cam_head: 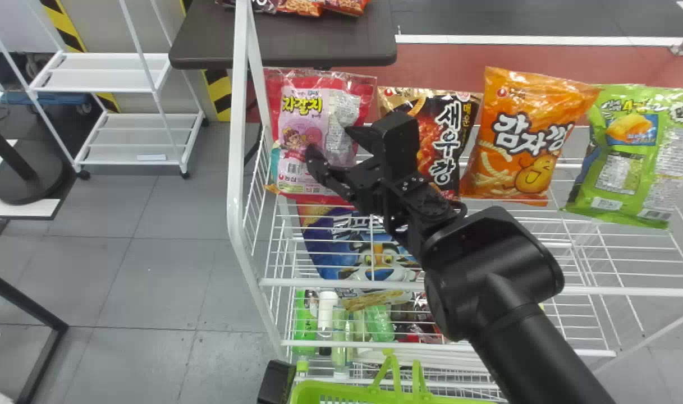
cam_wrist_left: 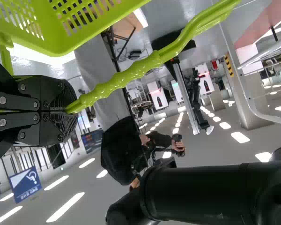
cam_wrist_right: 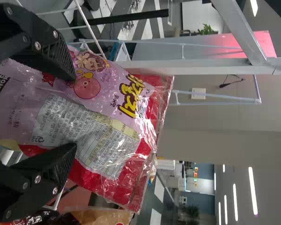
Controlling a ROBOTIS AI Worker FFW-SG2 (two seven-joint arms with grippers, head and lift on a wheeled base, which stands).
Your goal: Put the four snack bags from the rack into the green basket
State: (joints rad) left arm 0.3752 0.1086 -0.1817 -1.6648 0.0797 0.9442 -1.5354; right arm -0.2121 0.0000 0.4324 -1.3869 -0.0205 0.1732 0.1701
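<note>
Fingers (cam_wrist_right: 56, 56) parted, my right gripper (cam_head: 330, 140) is facing the pink bag (cam_head: 302, 134); I'm guessing it's light, slick, crushable, best pinched mid-body. My left gripper (cam_wrist_left: 69, 111) is clasping the basket handle (cam_wrist_left: 139, 69).

Glossy plastic snack bag (cam_head: 300, 120), smooth plastic basket (cam_wrist_left: 61, 44), glossy wire rack (cam_head: 237, 168)

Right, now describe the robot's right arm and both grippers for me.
The right arm is black, with a rounded tubular forearm and a bulky wrist housing. The right gripper has black, wedge-shaped jaws with ridged inner faces and silver screw heads along their sides. The left gripper is also black, with fine ridges and silver screw heads.
</note>
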